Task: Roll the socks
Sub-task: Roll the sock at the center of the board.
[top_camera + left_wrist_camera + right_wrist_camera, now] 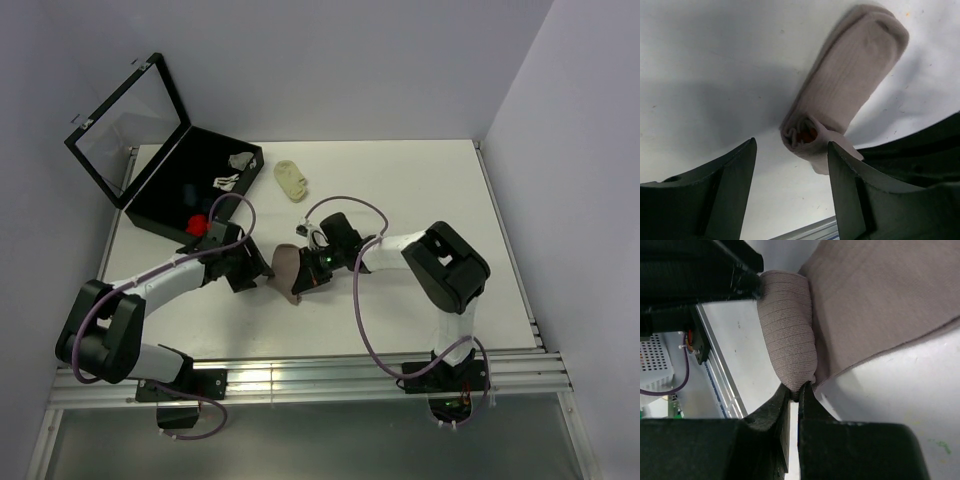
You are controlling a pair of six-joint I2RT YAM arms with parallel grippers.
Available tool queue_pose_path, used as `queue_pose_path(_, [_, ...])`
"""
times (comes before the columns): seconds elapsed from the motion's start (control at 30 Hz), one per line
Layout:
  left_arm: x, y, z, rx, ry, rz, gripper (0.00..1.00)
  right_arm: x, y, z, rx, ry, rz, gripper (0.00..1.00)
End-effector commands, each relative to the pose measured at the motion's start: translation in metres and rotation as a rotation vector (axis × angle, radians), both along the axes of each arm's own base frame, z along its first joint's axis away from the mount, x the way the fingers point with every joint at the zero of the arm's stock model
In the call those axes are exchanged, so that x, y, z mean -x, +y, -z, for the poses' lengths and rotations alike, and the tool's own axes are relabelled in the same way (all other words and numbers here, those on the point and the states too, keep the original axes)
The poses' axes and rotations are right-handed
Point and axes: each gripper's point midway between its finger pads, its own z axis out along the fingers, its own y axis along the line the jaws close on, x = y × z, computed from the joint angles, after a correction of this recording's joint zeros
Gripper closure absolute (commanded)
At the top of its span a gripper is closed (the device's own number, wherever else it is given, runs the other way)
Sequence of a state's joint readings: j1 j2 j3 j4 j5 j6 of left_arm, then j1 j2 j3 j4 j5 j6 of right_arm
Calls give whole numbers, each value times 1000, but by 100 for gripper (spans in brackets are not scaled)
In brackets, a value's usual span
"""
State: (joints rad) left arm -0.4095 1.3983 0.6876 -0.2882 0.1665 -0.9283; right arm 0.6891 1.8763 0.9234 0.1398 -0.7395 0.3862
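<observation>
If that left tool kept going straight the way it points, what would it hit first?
The pink sock: its rolled end lies just ahead of the open left tool, roughly between its fingers. Depth is hard to judge, but nothing else seems nearer.

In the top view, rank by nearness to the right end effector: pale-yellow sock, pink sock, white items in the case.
1. Pink sock, in its grip, centre.
2. Pale-yellow sock, farther back.
3. White items, back left, in the case.
</observation>
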Motion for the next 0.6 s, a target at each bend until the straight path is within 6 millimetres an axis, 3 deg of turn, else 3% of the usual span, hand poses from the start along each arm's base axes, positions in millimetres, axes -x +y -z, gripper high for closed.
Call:
queue_pose_path(0.0, [-11,-18,-15,91,-63,0,36,-8,9,-10,-46,16,-29,100])
queue_pose_path(0.17, [-7,-25,-6,102,-41,3,41,-13,9,-3,-20,33,-25,100])
queue_pose_path(0.37, [4,-10,21,6,40,-20,55,-20,9,-10,-11,0,0,100])
queue_pose_path(0.53, [8,4,37,-80,89,-57,62,-29,3,-16,34,-67,20,94])
queue_pose_path(0.57, [7,6,38,-91,86,-65,64,-31,3,-20,36,-82,25,88])
